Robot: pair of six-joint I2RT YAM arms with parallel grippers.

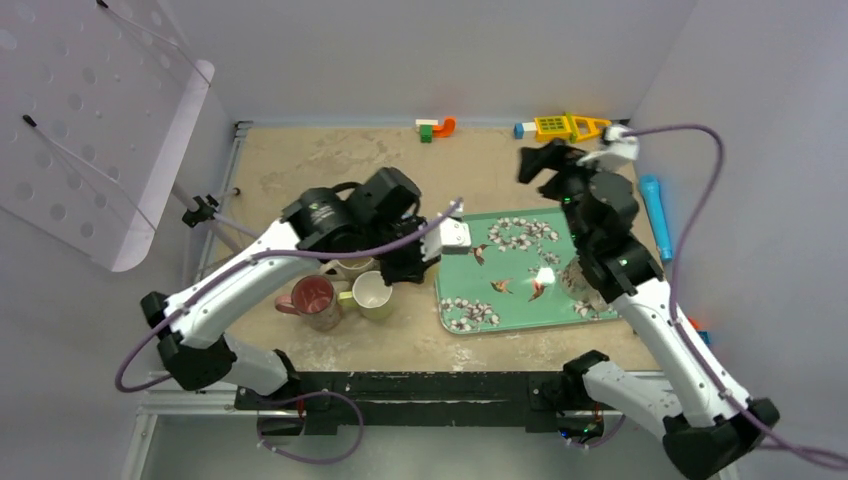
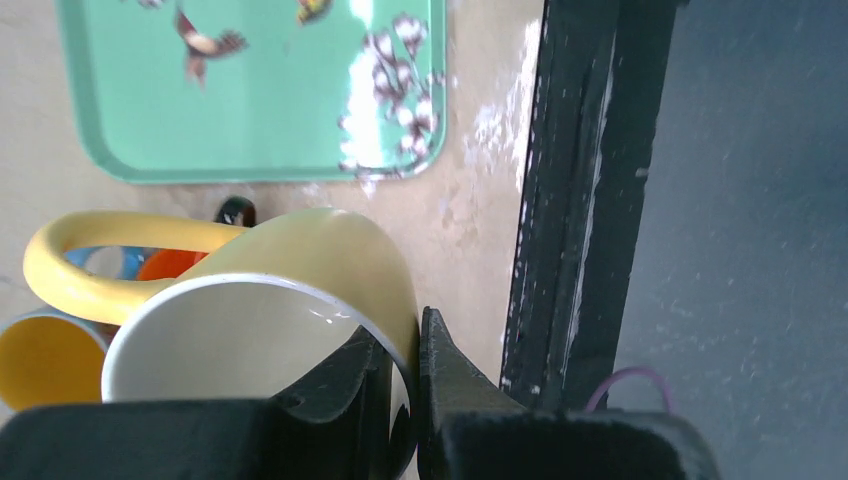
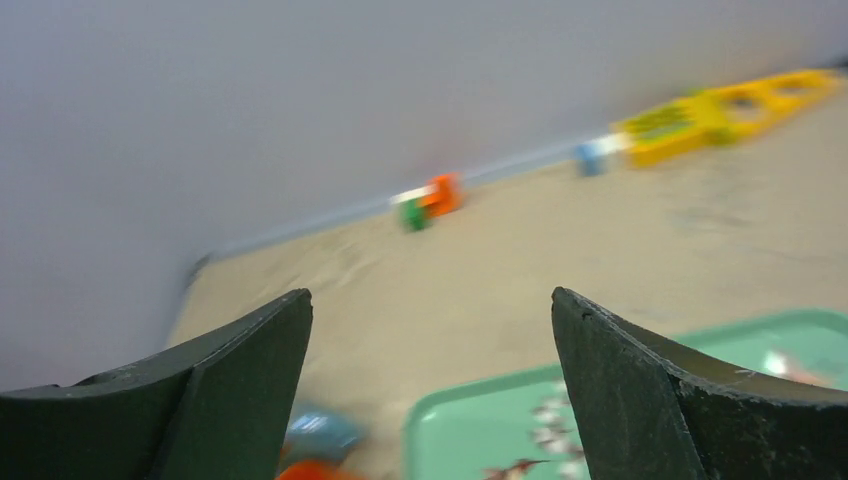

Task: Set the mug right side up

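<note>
Left gripper [image 2: 402, 338] is pinching the wall of the mug [image 2: 300, 255] at its rim. One finger is lying inside the mouth and the other is pressing on the outer face, with the jaws drawn nearly together on the thin wall. The handle is looping out from roughly the opposite side of the rim.

The mug is held at the table [image 1: 300, 170], just left of the tray [image 2: 140, 120], with a pink mug [image 1: 313, 298] standing farther left. A third mug [image 1: 352, 266] is showing partly under the arm. Whether the gripped mug's base is touching the table cannot be told.

The material is looking like glazed ceramic. It is judged stiff, brittle, fairly heavy for a one-sided pinch, and slippery where the pads are bearing on gloss. Such a rim hold is probably allowing the body to swing about the fingers. The handle, or a deeper bite on the wall, is looking like the steadier place to grip.

The long axis is running from base to mouth. In the top view the mouth is hidden under the gripper, but it is facing the wrist camera, so the axis is appearing near upright, perhaps leaning a little. The handle is pointing toward the back of the table.

Right gripper [image 3: 430, 300] is hanging wide open with nothing between its fingers. It is raised beyond the tray's far edge, well apart from the mug.
</note>
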